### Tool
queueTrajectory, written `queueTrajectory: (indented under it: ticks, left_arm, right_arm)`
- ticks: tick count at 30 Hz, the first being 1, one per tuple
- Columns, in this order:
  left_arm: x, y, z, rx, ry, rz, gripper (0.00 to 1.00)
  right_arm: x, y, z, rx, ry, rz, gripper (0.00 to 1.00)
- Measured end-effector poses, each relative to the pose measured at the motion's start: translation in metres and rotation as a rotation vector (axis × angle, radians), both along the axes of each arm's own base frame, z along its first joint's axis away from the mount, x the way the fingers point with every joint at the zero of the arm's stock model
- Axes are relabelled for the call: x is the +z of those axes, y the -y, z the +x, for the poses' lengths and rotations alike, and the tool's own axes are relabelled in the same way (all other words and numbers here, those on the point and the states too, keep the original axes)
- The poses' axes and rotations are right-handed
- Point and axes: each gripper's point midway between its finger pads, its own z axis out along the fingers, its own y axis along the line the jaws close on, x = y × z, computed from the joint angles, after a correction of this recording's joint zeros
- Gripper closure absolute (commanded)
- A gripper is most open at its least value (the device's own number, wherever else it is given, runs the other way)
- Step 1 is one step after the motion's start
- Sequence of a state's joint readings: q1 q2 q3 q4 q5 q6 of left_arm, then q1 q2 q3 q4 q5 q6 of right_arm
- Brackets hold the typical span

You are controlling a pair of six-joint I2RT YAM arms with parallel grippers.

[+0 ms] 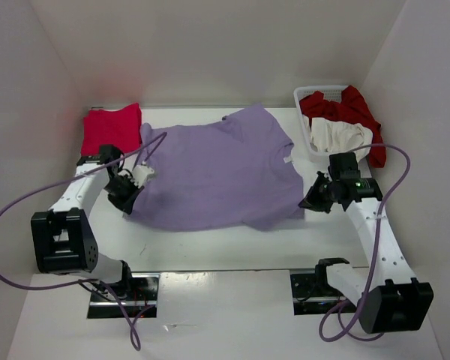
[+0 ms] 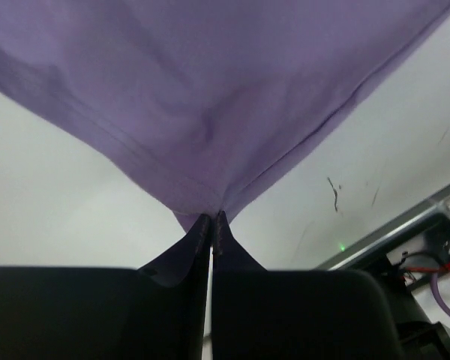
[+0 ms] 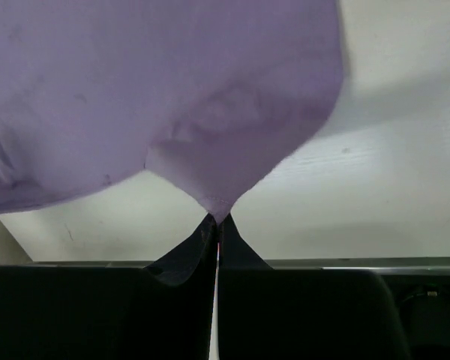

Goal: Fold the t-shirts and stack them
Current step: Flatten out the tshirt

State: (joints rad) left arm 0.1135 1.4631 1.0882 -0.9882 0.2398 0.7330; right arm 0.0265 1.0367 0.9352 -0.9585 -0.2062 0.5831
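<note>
Right hand pinching lavender shirt, corner hidden

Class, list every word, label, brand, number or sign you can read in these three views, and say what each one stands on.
No text can be read in any view.
The white tag on the lavender t-shirt: too small to read.
The magenta-pink t-shirt and the basket: no lettering visible.
</note>
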Motion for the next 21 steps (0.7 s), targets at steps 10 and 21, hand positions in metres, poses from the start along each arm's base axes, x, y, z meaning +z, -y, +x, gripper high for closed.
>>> queueTrajectory:
  ticks: [10, 21]
  left_arm:
    - [-0.029, -0.028, -0.060, 0.040, -0.180, 0.149, 1.00]
    - [-0.020, -0.040, -0.066, 0.081, -0.179, 0.213, 1.00]
  right_arm:
    - [-0.010, -0.004, -0.028, 0.014, -0.097, -0.004, 1.00]
    - [0.015, 0.006, -0.048, 0.003, -0.115, -0.097, 1.00]
